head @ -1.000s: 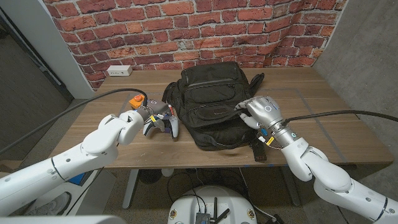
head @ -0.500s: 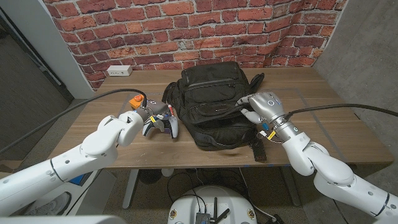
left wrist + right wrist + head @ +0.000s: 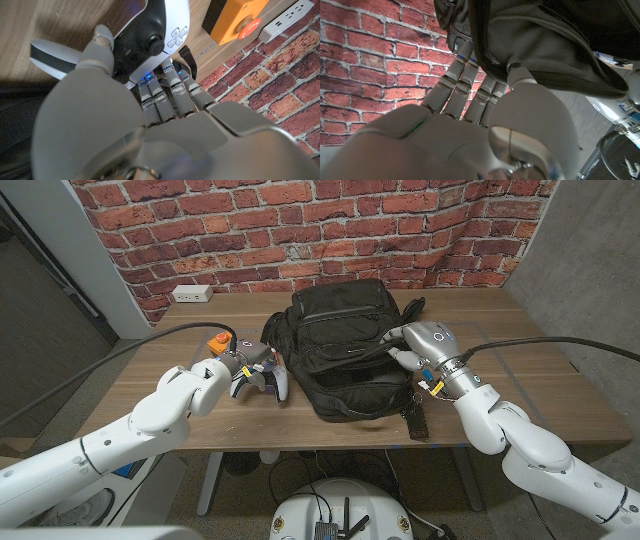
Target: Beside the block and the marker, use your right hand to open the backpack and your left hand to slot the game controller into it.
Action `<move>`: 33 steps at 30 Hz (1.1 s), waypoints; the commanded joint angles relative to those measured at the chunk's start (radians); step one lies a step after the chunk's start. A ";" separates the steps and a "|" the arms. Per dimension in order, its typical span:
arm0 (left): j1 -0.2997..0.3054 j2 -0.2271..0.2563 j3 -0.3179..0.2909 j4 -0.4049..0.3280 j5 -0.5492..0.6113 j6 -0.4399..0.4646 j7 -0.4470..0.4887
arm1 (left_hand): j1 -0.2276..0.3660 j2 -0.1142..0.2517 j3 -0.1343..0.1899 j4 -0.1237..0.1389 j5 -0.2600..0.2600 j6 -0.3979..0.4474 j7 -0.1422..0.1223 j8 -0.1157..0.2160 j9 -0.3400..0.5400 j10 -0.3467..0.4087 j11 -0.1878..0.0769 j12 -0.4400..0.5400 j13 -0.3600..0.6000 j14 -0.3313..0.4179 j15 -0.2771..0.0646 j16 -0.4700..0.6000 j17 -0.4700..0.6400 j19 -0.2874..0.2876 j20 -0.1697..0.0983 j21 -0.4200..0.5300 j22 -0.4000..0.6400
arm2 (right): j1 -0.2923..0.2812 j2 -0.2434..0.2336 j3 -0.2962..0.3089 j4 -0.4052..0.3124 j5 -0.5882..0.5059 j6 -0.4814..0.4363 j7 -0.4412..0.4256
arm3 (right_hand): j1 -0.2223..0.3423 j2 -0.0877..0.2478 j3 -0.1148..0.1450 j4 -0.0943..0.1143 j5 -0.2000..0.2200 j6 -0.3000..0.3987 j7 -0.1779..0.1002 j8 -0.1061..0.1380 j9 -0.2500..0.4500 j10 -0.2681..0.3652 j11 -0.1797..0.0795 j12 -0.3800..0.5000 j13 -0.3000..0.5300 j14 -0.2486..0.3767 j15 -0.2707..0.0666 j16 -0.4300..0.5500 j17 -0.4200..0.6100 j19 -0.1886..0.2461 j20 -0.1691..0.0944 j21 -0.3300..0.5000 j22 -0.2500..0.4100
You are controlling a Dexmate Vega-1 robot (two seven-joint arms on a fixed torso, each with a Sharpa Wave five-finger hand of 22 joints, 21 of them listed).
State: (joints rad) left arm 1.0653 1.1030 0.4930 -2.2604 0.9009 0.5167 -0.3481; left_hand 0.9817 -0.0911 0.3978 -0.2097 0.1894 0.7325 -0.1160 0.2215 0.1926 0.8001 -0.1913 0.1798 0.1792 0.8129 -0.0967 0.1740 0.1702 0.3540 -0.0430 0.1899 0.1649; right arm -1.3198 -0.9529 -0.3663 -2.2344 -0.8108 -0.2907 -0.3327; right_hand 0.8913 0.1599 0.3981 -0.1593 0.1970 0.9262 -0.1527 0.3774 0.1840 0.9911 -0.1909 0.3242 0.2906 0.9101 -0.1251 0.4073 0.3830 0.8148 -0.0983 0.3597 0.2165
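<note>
Right hand point(image 3: 425, 345) has lifted, pinching the soft, floppy backpack point(image 3: 345, 340) flap; left hand point(image 3: 222, 370) grips the rigid controller point(image 3: 262, 375).

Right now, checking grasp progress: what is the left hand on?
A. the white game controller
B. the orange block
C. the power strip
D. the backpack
A: the left hand wraps its fingers around the game controller, with the orange block lying apart behind it.
</note>
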 commanded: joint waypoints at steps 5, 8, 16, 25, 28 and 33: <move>0.033 0.012 -0.019 -0.042 0.019 0.037 -0.021 | 0.036 0.129 0.047 0.039 0.005 0.088 -0.022 0.004 0.004 0.026 -0.018 0.009 0.004 0.010 -0.141 0.006 0.002 0.001 -0.162 -0.001 0.005 | 0.041 0.049 0.028 -0.069 0.078 -0.055 0.093 | 0.020 0.009 0.011 0.001 0.004 0.023 -0.012 0.005 0.006 0.010 0.005 0.006 0.006 0.011 -0.104 0.001 0.003 0.010 -0.114 0.008 0.005; 0.040 0.015 -0.021 -0.047 0.023 0.041 -0.023 | 0.036 0.129 0.048 0.039 0.005 0.087 -0.022 0.004 0.004 0.026 -0.018 0.009 0.004 0.011 -0.142 0.007 0.002 0.001 -0.162 -0.001 0.005 | 0.053 0.055 0.030 -0.087 0.094 -0.085 0.129 | 0.020 0.009 0.012 0.000 0.003 0.024 -0.011 0.004 0.006 0.009 0.005 0.005 0.008 0.013 -0.103 0.001 0.004 0.011 -0.114 0.010 0.005; 0.044 0.009 -0.024 -0.055 0.028 0.034 -0.015 | 0.036 0.128 0.048 0.038 0.005 0.087 -0.022 0.004 0.004 0.026 -0.018 0.009 0.004 0.012 -0.142 0.007 0.002 0.002 -0.162 -0.001 0.005 | 0.091 0.064 0.034 -0.108 0.146 -0.124 0.185 | 0.021 0.006 0.013 0.000 0.002 0.021 -0.009 0.001 0.007 0.010 0.009 0.004 0.012 0.013 -0.102 -0.002 0.005 0.009 -0.115 0.015 0.008; 0.036 -0.007 -0.021 -0.062 0.026 0.038 -0.032 | 0.037 0.127 0.048 0.038 0.005 0.085 -0.022 0.003 0.004 0.025 -0.018 0.008 0.004 0.011 -0.142 0.007 0.002 0.004 -0.162 0.000 0.005 | 0.156 0.075 0.016 -0.111 0.193 -0.171 0.230 | 0.023 0.006 0.015 -0.001 0.002 0.024 0.003 0.000 0.008 0.014 0.016 0.004 0.016 0.018 -0.102 -0.001 0.008 0.011 -0.114 0.023 0.010; 0.040 -0.007 -0.026 -0.066 0.021 0.036 -0.026 | 0.037 0.127 0.048 0.038 0.005 0.085 -0.022 0.003 0.004 0.025 -0.018 0.008 0.004 0.011 -0.142 0.007 0.002 0.004 -0.162 0.000 0.005 | 0.172 0.074 0.010 -0.121 0.202 -0.197 0.249 | 0.023 0.005 0.015 -0.002 0.001 0.024 0.004 -0.001 0.008 0.015 0.016 0.004 0.018 0.019 -0.101 -0.001 0.009 0.012 -0.114 0.025 0.011; 0.040 -0.008 -0.024 -0.071 0.028 0.034 -0.028 | 0.037 0.128 0.049 0.038 0.005 0.089 -0.023 0.004 0.004 0.026 -0.018 0.008 0.004 0.012 -0.142 0.008 0.003 0.006 -0.161 0.001 0.005 | 0.191 0.071 0.002 -0.133 0.223 -0.224 0.262 | 0.024 0.004 0.016 -0.002 0.001 0.024 0.009 -0.003 0.008 0.015 0.018 0.003 0.021 0.022 -0.100 0.000 0.011 0.014 -0.115 0.031 0.012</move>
State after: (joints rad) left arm 1.1030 1.1010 0.4708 -2.3202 0.9254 0.5527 -0.3743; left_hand 0.9817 -0.0912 0.4005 -0.2124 0.1891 0.7326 -0.1161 0.2185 0.1931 0.7982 -0.1932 0.1853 0.1793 0.8129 -0.0967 0.1780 0.1699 0.3540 -0.0430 0.1899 0.1649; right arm -1.1862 -0.8847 -0.3449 -2.3436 -0.6345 -0.4501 -0.1192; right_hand 0.8957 0.1555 0.4052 -0.1598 0.1929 0.9361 -0.1429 0.3688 0.1877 1.0015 -0.1799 0.3230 0.3079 0.9246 -0.1287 0.4072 0.3911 0.8183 -0.0947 0.3814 0.2258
